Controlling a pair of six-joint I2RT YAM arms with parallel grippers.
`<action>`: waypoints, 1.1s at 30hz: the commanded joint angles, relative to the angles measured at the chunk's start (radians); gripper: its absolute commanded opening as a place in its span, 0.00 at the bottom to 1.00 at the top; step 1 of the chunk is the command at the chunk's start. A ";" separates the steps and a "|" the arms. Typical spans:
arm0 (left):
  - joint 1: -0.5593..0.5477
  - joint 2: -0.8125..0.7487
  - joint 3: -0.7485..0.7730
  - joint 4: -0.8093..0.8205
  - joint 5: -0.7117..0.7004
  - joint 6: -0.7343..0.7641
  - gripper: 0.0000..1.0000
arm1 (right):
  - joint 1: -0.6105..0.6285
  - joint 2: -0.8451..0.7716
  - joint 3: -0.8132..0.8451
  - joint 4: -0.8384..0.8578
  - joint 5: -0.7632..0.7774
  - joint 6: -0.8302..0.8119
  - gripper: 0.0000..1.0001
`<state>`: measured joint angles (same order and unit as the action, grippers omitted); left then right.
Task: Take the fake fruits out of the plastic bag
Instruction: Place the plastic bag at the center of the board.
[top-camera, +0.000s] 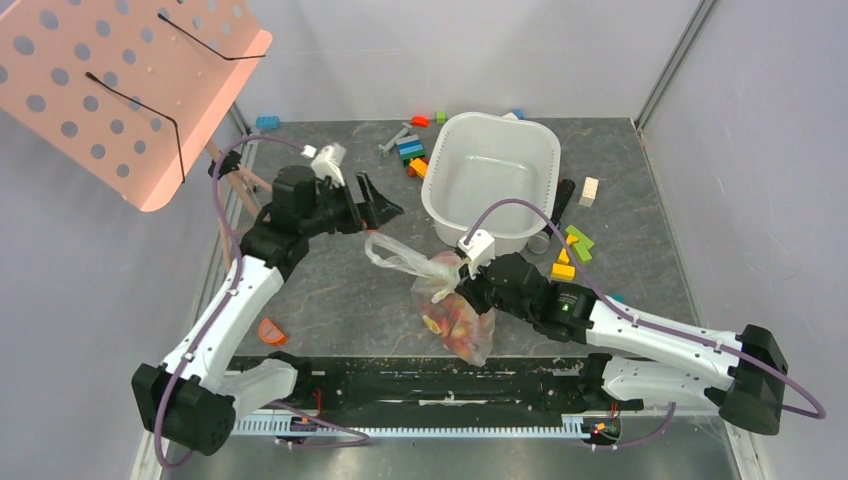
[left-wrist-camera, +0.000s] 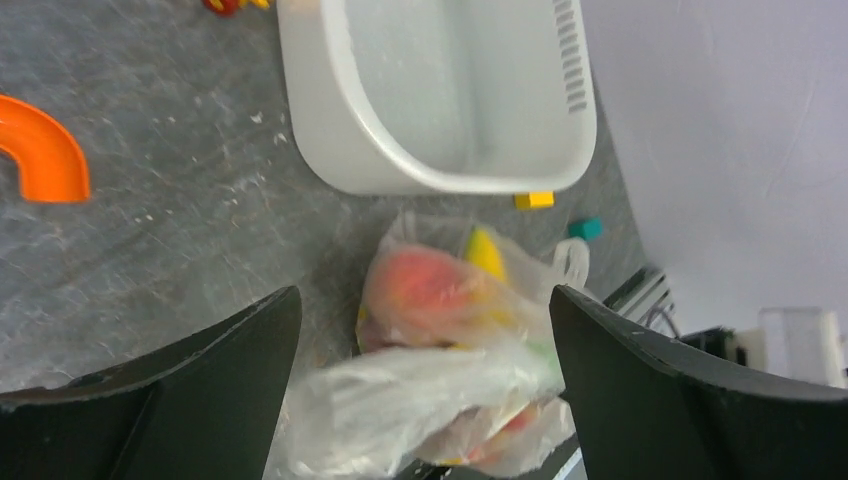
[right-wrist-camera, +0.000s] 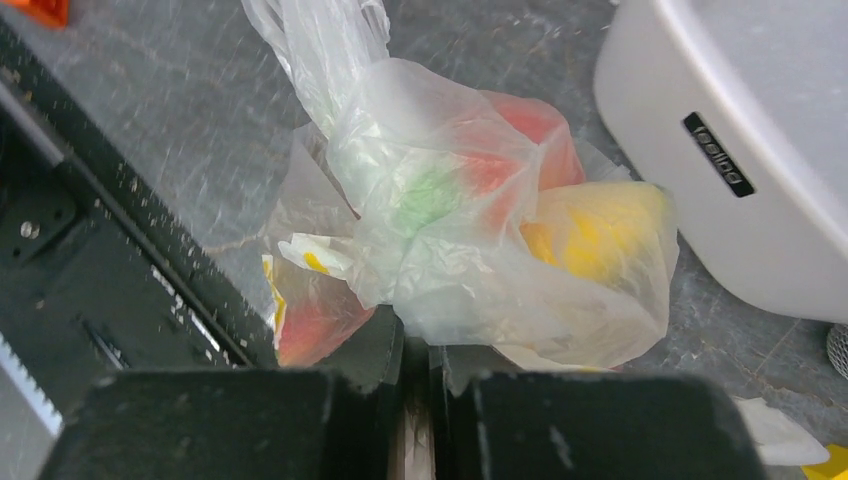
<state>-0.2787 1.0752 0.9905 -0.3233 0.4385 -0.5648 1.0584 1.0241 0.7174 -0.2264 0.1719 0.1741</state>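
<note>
The plastic bag (top-camera: 452, 305) lies on the grey table in front of the white basin, one loop handle (top-camera: 392, 256) stretched to the left. The fake fruits are inside it: a yellow piece (right-wrist-camera: 592, 235), a red apple (right-wrist-camera: 532, 128) and a red-yellow one (right-wrist-camera: 312, 322); a peach (left-wrist-camera: 425, 290) shows through the film in the left wrist view. My right gripper (top-camera: 466, 290) is shut on the film at the bag's right side (right-wrist-camera: 418, 352). My left gripper (top-camera: 376, 206) is open and empty, just beyond the handle; the bag (left-wrist-camera: 420, 400) lies blurred between its wide-apart fingers (left-wrist-camera: 240, 380).
The white basin (top-camera: 490, 175) stands behind the bag, also in the left wrist view (left-wrist-camera: 330, 110) and the right wrist view (right-wrist-camera: 740, 130). Several toy blocks (top-camera: 410, 150) lie around it. A flat orange curved piece (top-camera: 271, 331) lies near left. A pink perforated board (top-camera: 110, 80) overhangs the far left.
</note>
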 joint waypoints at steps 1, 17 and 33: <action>-0.149 0.014 0.077 -0.107 -0.186 0.127 1.00 | 0.003 -0.018 -0.005 0.129 0.160 0.087 0.07; -0.434 -0.141 -0.001 -0.165 -0.378 0.069 1.00 | 0.004 -0.111 0.015 0.094 0.191 0.098 0.64; -0.779 0.034 0.075 -0.255 -0.782 -0.067 0.94 | -0.009 -0.230 -0.007 -0.083 0.359 0.243 0.58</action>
<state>-1.0332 1.0817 1.0000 -0.5598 -0.2020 -0.5735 1.0504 0.8532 0.7101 -0.3195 0.5350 0.3958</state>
